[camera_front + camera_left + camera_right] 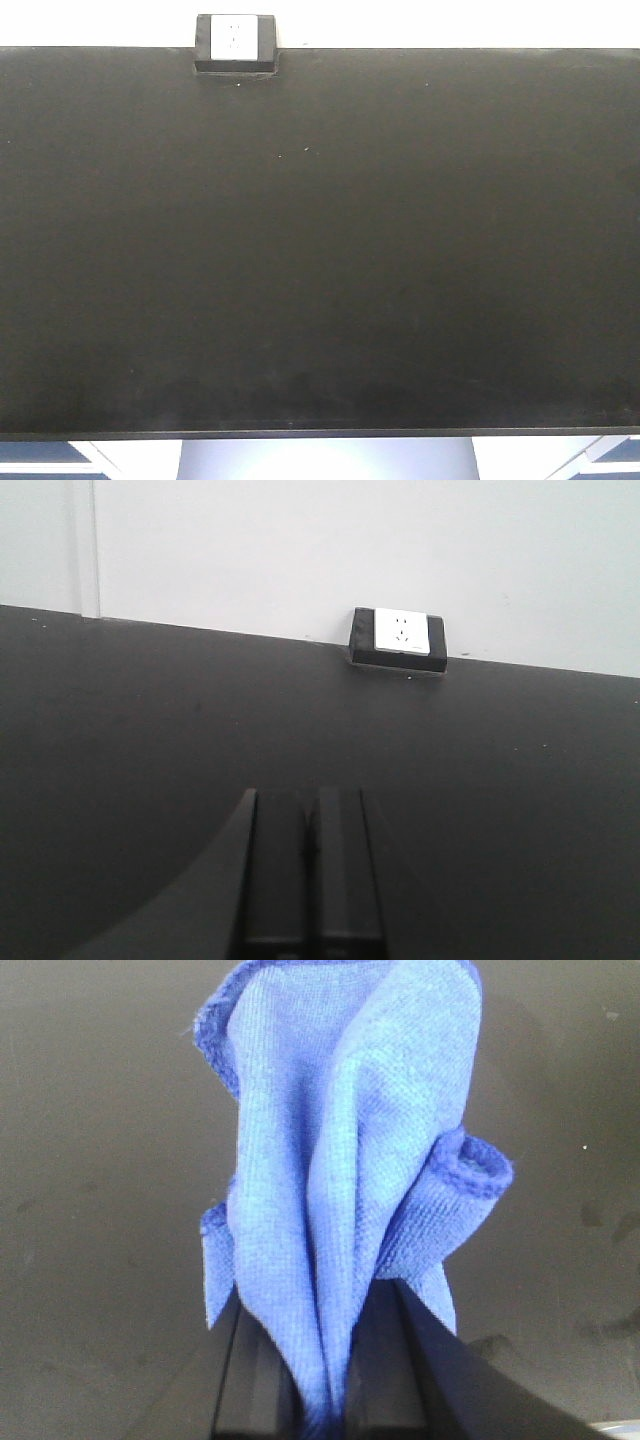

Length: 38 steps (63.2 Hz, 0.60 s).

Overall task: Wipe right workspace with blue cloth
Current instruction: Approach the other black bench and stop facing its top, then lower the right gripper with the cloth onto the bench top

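Note:
The blue cloth (pixel 340 1160) hangs bunched from my right gripper (pixel 322 1360), whose jaws are shut on its gathered end above the dark tabletop (pixel 90 1210). The cloth hangs clear of the surface and hides the fingertips. My left gripper (pixel 308 825) is shut and empty, its two black fingers (pixel 338 870) pressed together just over the black table (pixel 150 730). Neither gripper nor the cloth shows in the front view, which holds only the black table (pixel 320 250).
A black box with a white power socket sits at the table's far edge against the white wall (pixel 237 45), also in the left wrist view (pixel 400 640). The table's near edge runs along the bottom of the front view (pixel 320 434).

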### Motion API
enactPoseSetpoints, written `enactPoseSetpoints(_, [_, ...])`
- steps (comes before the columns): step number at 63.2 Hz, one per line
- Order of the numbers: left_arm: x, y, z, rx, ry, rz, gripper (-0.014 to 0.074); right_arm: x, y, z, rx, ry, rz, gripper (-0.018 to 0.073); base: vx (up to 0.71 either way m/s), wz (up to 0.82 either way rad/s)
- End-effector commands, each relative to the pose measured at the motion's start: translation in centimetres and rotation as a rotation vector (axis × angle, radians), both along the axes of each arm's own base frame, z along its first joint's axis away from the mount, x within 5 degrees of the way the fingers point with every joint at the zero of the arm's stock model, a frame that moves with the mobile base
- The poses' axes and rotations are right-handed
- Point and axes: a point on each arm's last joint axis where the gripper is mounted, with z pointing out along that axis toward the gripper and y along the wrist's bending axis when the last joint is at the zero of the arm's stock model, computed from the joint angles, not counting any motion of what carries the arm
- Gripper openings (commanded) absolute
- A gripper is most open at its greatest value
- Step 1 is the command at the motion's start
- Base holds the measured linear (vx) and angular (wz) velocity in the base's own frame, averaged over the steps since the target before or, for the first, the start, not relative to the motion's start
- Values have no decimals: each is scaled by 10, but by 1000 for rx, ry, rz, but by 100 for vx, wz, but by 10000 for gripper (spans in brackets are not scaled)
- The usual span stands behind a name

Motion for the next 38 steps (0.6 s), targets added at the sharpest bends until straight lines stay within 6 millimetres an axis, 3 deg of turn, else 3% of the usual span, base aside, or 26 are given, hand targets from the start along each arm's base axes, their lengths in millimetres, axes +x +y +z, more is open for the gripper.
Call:
enactPoseSetpoints(1, [0, -1, -2, -14, -67, -9, -6, 4, 0, 14, -17, -94, 7, -1, 0, 0])
enactPoseSetpoints(16, [0, -1, -2, -14, -67, -9, -6, 17, -1, 18, -51, -204, 18, -1, 0, 0])
enactPoseSetpoints(30, [0, -1, -2, -14, -67, -9, -6, 59, -1, -33, -9, -50, 33, -1, 0, 0])
enactPoseSetpoints(38, [0, -1, -2, -14, -67, -9, -6, 87, -1, -52, -5, -26, 46, -1, 0, 0])
